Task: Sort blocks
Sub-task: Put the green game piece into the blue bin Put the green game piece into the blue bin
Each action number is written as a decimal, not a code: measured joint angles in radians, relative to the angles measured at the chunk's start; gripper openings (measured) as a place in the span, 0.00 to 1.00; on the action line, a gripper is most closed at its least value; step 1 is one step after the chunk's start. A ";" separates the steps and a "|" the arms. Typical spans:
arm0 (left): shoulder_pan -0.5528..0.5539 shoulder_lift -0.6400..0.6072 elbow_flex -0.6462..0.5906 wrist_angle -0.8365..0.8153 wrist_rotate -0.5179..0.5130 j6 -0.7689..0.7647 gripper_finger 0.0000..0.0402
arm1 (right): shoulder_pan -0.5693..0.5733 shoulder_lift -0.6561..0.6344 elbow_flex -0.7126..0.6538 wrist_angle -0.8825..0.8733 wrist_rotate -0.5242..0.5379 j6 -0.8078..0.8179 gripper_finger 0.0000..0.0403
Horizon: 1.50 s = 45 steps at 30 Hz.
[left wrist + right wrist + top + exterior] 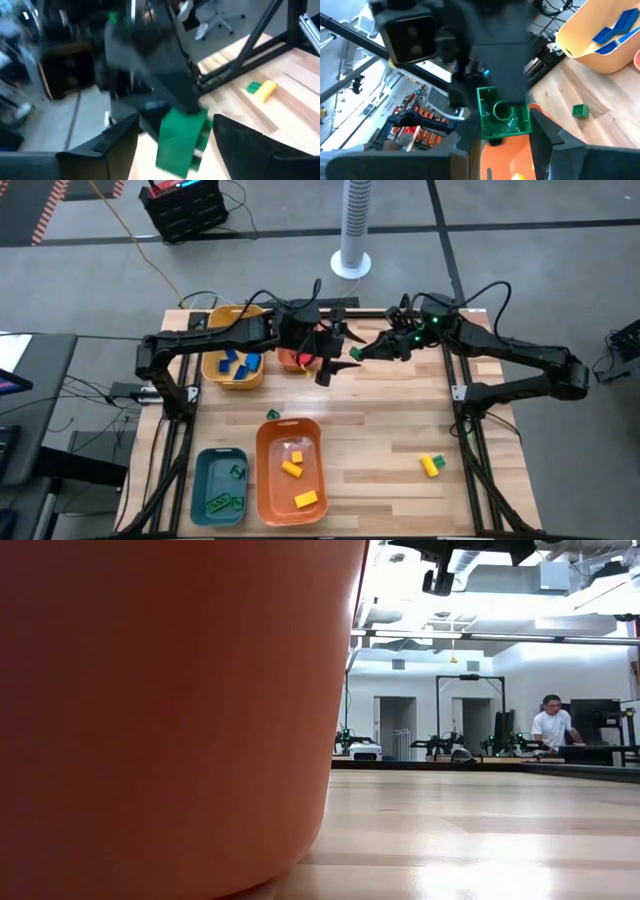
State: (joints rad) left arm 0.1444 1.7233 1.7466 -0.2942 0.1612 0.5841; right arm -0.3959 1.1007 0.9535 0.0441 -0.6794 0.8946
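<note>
Handover | we are pinching a green block [504, 112] in our right gripper [357, 352], mid-air over the worktop's [400, 430] far edge | we are closing our left gripper [175, 135] around it, not yet gripping, probably to regrip it for the teal bin [203, 476].

Wooden table [380, 430] carrying four bins toward its left side: yellow bin [212, 368] near the far left corner, small orange bin just right of it, teal bin [202, 480] at the near left edge, orange bin [272, 475] just beside the teal one, toward the centre. Beyond the far edge, on the grey floor, a white tower fan [354, 225] and a black case [186, 208] with cables. Past the table in the low view, a seated person [551, 726] at a desk in a white room.
</note>
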 joint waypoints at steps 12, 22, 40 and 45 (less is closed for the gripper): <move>0.000 -0.003 0.001 -0.012 -0.007 0.133 0.34 | 0.004 0.001 0.000 0.014 0.001 0.047 0.31; 0.011 -0.006 0.001 -0.004 -0.006 0.085 0.23 | 0.004 0.002 -0.001 0.070 0.013 0.045 0.44; 0.120 -0.107 -0.001 -0.674 0.080 -0.284 0.22 | -0.168 -0.144 0.000 -0.415 0.130 -0.218 0.71; -0.024 -0.147 -0.028 -0.988 0.115 -0.351 0.22 | -0.186 -0.144 -0.050 -0.391 0.150 -0.252 0.71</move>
State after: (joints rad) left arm 0.1200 1.5767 1.7188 -1.2825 0.2765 0.2331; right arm -0.5816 0.9567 0.9033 -0.3467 -0.5298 0.6421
